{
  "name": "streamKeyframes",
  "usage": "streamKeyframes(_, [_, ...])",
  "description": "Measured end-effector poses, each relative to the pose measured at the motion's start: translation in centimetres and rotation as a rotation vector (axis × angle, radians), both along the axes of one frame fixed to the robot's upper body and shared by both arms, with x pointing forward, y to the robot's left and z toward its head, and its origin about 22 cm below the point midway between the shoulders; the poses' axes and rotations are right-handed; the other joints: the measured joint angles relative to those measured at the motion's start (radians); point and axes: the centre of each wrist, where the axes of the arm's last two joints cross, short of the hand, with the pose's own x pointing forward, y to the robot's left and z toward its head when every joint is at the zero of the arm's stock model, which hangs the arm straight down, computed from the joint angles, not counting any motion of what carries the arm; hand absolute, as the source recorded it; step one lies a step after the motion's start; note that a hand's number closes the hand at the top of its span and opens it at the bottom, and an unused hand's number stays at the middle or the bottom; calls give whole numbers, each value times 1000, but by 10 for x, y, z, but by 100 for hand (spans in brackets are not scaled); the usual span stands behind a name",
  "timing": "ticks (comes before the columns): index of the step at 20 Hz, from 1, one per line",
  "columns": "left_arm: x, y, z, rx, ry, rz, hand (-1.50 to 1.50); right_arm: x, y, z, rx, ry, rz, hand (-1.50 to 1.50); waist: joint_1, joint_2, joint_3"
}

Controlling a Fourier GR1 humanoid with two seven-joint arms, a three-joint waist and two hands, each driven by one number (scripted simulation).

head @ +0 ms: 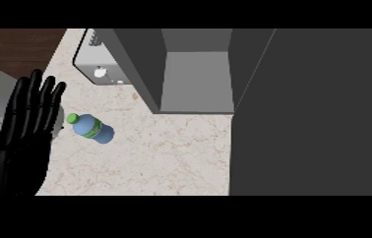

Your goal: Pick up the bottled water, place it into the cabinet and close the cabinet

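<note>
At nine o'clock on the counter (167,158): bottled water (92,129), blue with a green cap, not yet lifted. Just beside it, toward eight: left hand (25,129), black, fingers straight and pointing to twelve, holding nothing, probably resting. Right hand: out of sight. Twelve o'clock: cabinet (196,79), open with a grey interior, ready to take the bottle; dark door (305,114) swung out at three. Eleven o'clock: grey appliance with a knob, with wood floor (29,45) beyond the pale marble.
</note>
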Motion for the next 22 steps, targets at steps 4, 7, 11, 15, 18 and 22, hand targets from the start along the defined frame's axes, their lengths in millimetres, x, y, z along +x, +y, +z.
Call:
streamKeyframes(4, [7,24,4,12,-15,102,-150,-10,-5,-6,9,16,-4,-150,-13,-5,-20])
streamKeyframes(7, [17,46,6,-32,-3,203,-150,-25,-6,-5,10,45,41,-150,-21,-7,-27])
streamKeyframes(11, [14,56,4,-136,80,256,-150,-51,1,-1,25,112,189,-150,-23,-11,-30])
streamKeyframes(15, [6,66,16,-166,121,285,-150,-82,4,10,28,135,252,-150,-24,-11,-31])
streamKeyframes(18, [1,68,21,-175,149,311,-150,-96,9,9,35,152,275,-150,-24,-11,-31])
streamKeyframes(22, [-3,72,16,-140,199,359,-150,-108,9,8,28,181,286,-150,-26,-11,-32])
